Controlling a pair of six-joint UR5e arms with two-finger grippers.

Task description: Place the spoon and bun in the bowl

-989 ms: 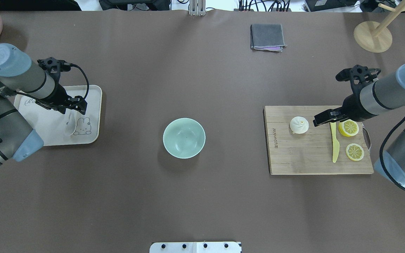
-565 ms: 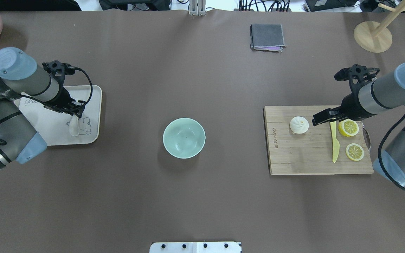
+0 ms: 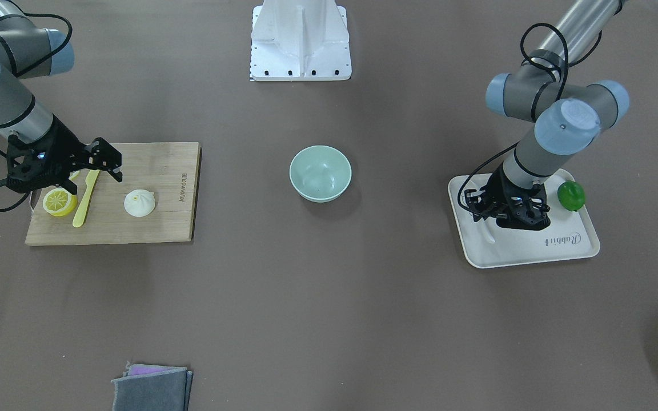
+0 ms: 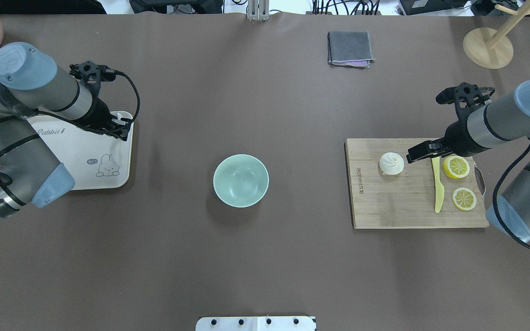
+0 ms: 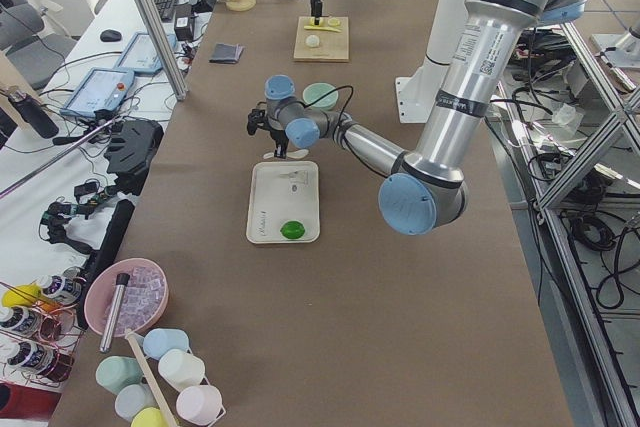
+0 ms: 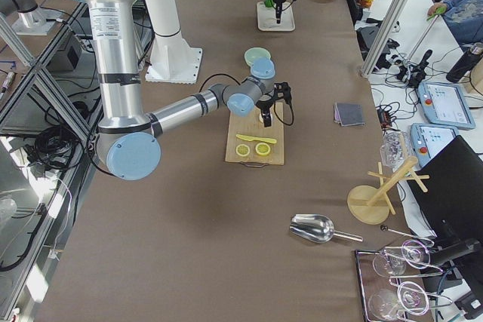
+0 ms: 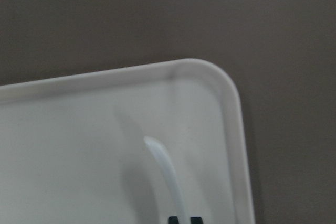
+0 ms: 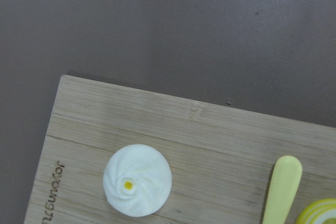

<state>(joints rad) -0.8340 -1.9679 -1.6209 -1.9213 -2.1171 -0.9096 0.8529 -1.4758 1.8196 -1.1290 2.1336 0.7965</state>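
Observation:
The pale mint-green bowl (image 4: 241, 180) stands empty mid-table, also in the front view (image 3: 320, 173). My left gripper (image 4: 120, 128) is shut on the white spoon (image 7: 163, 177) and holds it just above the far right corner of the white tray (image 4: 76, 156). The spoon hangs below the fingers in the front view (image 3: 488, 234). The white pleated bun (image 4: 391, 163) lies on the wooden cutting board (image 4: 398, 202) and shows in the right wrist view (image 8: 137, 180). My right gripper (image 4: 417, 154) is open and empty, above the board just right of the bun.
A yellow-green plastic knife (image 4: 438, 186) and two lemon slices (image 4: 456, 167) lie on the board right of the bun. A green lime (image 3: 571, 195) sits on the tray. A folded grey cloth (image 4: 350, 48) and a wooden stand (image 4: 488, 47) are at the back.
My left gripper took the spoon off the tray near the rabbit picture, lifted it and carried it to the tray's far right corner. The right gripper edged slightly toward the bun.

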